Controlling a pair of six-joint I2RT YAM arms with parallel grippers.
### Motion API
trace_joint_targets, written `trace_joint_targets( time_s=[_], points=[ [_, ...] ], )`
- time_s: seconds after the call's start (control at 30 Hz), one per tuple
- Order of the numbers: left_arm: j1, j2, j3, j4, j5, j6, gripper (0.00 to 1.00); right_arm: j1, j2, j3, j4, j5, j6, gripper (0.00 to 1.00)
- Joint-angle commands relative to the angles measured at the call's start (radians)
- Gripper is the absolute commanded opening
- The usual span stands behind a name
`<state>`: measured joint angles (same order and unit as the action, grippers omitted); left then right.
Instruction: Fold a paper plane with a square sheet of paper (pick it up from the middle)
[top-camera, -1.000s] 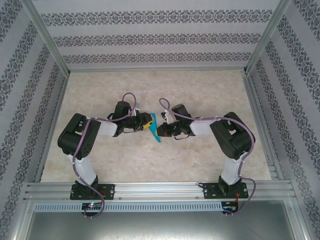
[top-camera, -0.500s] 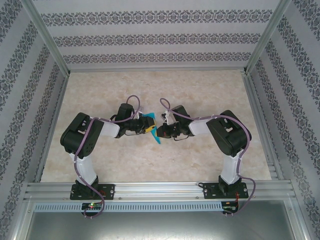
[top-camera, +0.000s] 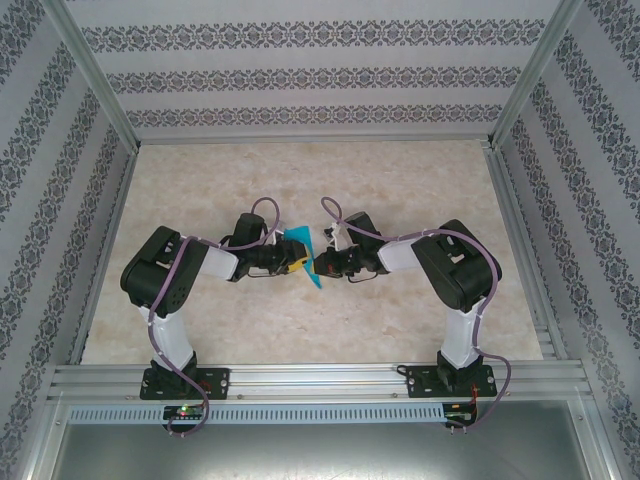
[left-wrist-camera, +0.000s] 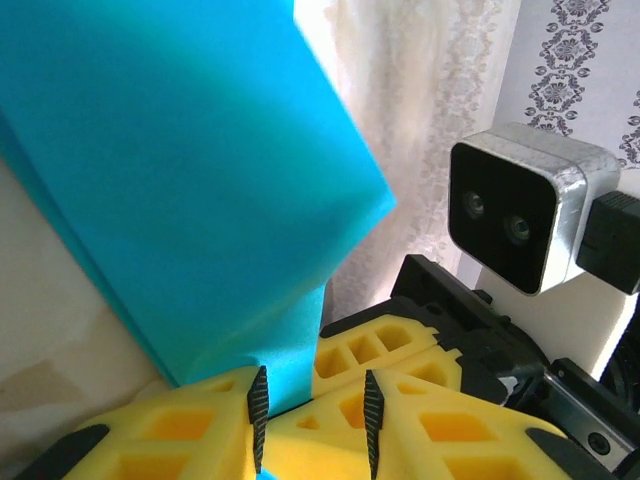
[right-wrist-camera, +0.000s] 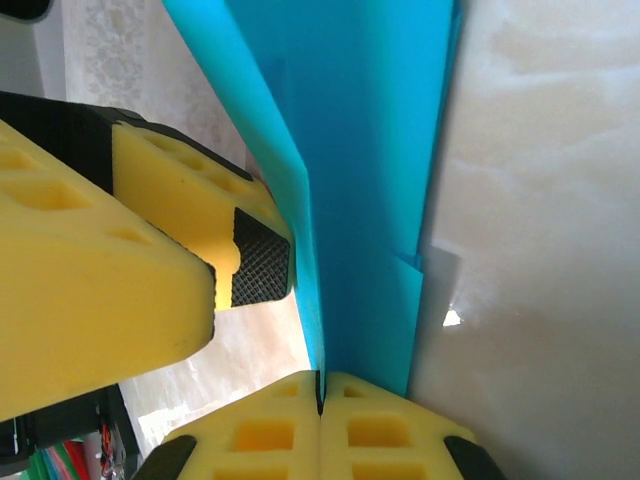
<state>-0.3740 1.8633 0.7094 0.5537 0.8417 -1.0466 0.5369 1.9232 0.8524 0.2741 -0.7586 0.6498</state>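
right claw (right-wrist-camera: 320, 385) clamped on the paper (right-wrist-camera: 370, 200); left claw (left-wrist-camera: 313, 415) apart around its edge; I'd close left squarely, keep the fold aligned

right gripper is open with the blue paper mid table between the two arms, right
Not quite. The right gripper is shut on the sheet of paper, not open: the right wrist view shows its two yellow fingers pressed together with the paper's edge caught in the seam between them. The rest holds.
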Motion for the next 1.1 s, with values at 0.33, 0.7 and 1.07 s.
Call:
trace_joint_targets(
  time_s=[0.33, 0.7, 1.07],
  points=[
    [-0.029, 0.044, 0.05, 0.009, 0.013, 0.038, 0.33, -0.022, 0.026, -0.035, 0.039, -0.011, 0.033, 0.01],
    [-0.032, 0.06, 0.075, -0.149, -0.027, 0.07, 0.3, -0.02, -0.02, -0.007, -0.091, 0.011, -0.032, 0.11],
    [-0.033, 0.072, 0.087, -0.201, -0.045, 0.071, 0.29, -0.008, -0.115, -0.014, -0.215, 0.024, -0.078, 0.21]
  ],
)
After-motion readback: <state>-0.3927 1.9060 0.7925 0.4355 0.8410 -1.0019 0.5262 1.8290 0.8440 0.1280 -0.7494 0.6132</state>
